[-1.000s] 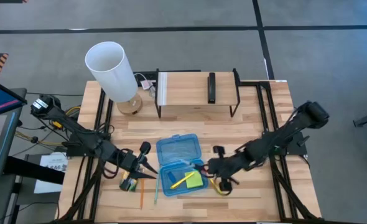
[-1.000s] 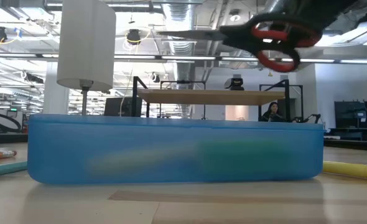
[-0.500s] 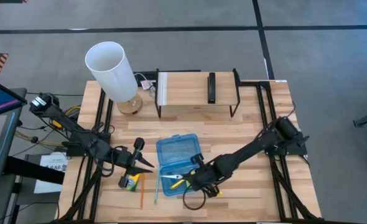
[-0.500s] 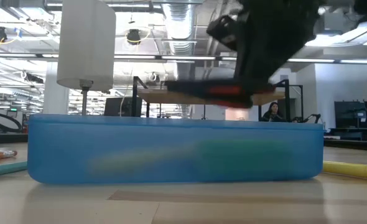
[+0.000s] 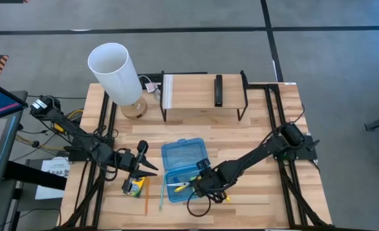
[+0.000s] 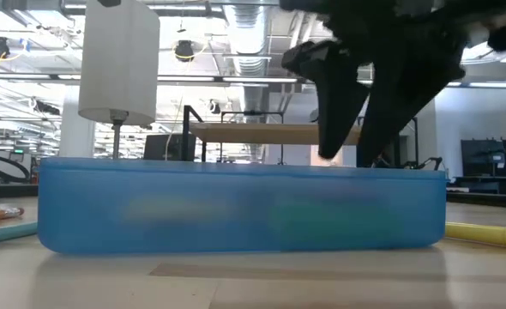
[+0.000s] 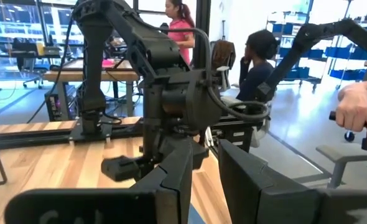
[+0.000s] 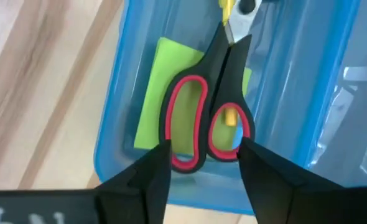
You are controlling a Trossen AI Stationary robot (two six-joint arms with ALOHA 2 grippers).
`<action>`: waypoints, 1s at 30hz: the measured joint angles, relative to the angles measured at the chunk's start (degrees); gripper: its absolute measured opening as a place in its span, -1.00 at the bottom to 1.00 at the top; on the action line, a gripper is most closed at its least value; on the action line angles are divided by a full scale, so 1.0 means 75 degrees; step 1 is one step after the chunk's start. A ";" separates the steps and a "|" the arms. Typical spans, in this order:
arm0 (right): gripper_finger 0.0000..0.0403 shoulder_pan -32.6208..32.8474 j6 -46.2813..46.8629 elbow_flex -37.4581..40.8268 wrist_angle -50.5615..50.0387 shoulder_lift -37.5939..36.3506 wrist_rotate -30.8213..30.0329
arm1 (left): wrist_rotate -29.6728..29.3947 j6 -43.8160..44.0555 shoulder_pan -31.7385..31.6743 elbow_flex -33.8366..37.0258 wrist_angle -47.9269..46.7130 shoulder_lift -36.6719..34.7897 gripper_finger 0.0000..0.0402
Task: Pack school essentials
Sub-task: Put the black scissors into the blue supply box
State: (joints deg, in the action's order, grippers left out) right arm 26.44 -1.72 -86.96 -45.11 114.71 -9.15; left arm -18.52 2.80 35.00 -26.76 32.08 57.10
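Note:
The blue translucent case [image 5: 183, 168] lies open in the middle of the table. Red-handled scissors [image 8: 208, 93] lie flat in it on the lime-green sticky-note pad [image 8: 151, 99], next to a yellow pencil [image 5: 178, 187]. My right gripper [image 8: 203, 152] hangs open just above the case. Its fingers stand on either side of the scissors' handle loops [image 8: 186, 124]. My left gripper [image 5: 149, 168] hovers left of the case, above the yellow-green crayon box [image 5: 134, 187]. Its fingers are slightly apart and hold nothing. An orange pencil [image 5: 146, 196] lies on the table by the crayon box.
A white lamp [image 5: 115, 70] stands at the far left. A wooden rack [image 5: 202, 93] with a black item [image 5: 218, 90] on it stands at the far middle. A dark cable loop [image 5: 199, 206] hangs from my right gripper near the case's front. People sit in the room beyond the table.
My right gripper has carried the scissors from the case's right side toward the left and down into the case. There it has opened and let them go. The scissors, lifted clear a second ago, now lie flat on the sticky-note pad.

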 joint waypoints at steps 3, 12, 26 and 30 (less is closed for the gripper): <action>0.04 0.0006 0.0082 -0.0006 -0.0170 -0.0089 -0.0093 | 0.0000 0.0002 0.0000 0.0000 -0.0009 0.0000 -0.67; -0.06 -0.0091 0.0022 -0.0006 0.2094 -0.0333 -0.0185 | -0.0023 0.0002 0.0000 0.0000 -0.0039 0.0003 -0.67; -0.69 -0.0557 -0.0011 0.0012 0.3956 0.0355 0.0413 | -0.0020 0.0114 -0.0003 -0.0003 -0.0128 0.0006 -0.67; -0.95 -0.0568 0.0000 0.0013 0.4007 0.0672 0.0628 | -0.0029 0.0112 -0.0003 -0.0003 -0.0119 0.0006 -0.67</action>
State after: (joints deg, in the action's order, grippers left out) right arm 22.18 -1.72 -86.86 -15.06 119.75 -4.44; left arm -18.74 3.64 34.98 -26.79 31.18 57.14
